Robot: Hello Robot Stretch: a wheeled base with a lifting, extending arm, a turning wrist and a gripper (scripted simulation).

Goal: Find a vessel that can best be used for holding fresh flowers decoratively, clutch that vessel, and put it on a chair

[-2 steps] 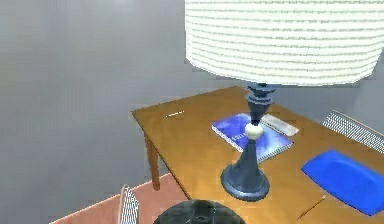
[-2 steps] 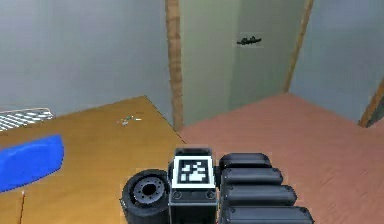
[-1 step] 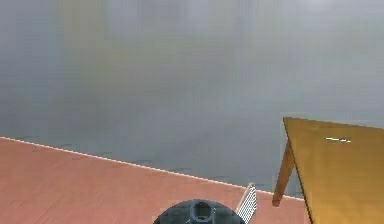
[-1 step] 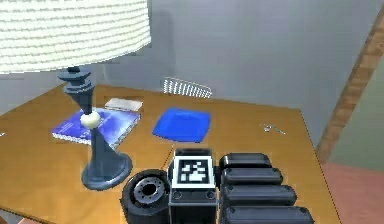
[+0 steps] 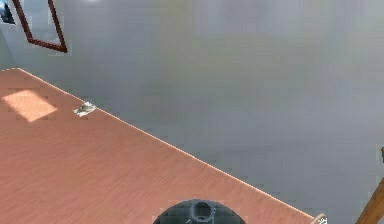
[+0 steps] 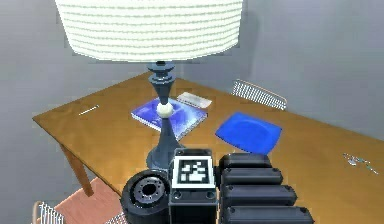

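the task looks barely begun: the dark claw [image 6: 150, 196] sits at the frame's bottom middle, and i cannot tell if it holds anything. a flat blue and white thing [image 6: 163, 108] in the middle of the brown wooden desk [image 6: 90, 125] is a book, and i see no vase. grabbing one and setting it on the white wire chair [image 6: 258, 93] at the upper right is left.

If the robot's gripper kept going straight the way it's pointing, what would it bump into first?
Probably the blue-grey base of the white-shaded table lamp on the brown wooden table. It stands just beyond the gripper, though depth is hard to judge.
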